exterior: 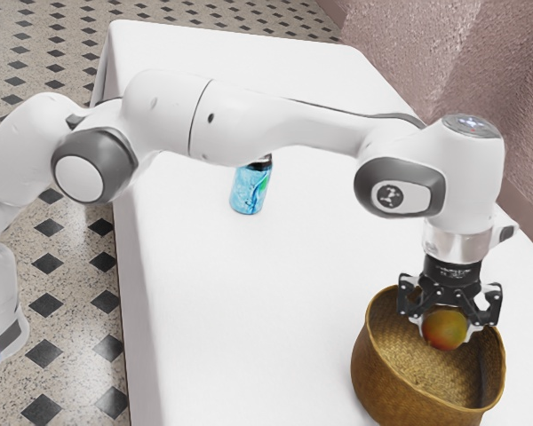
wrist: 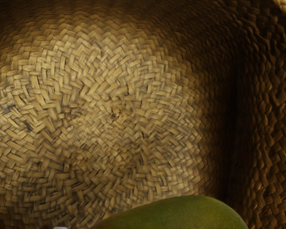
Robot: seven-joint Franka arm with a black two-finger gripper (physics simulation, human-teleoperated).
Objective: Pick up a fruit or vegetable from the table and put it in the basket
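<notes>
In the exterior view my gripper points straight down at the mouth of the woven basket, shut on a red, yellow and green mango-like fruit. One finger is against each side of the fruit. The fruit hangs within the rim's outline, over the basket's inside; how far below the rim it is, I cannot tell. In the wrist view the green side of the fruit lies at the lower edge, with the woven floor of the basket beyond it.
A blue can or bottle stands on the white table, partly behind the arm and well away from the basket. In the wrist view the basket's dark inner wall rises beside the floor. A rough pinkish wall runs along the table's far side.
</notes>
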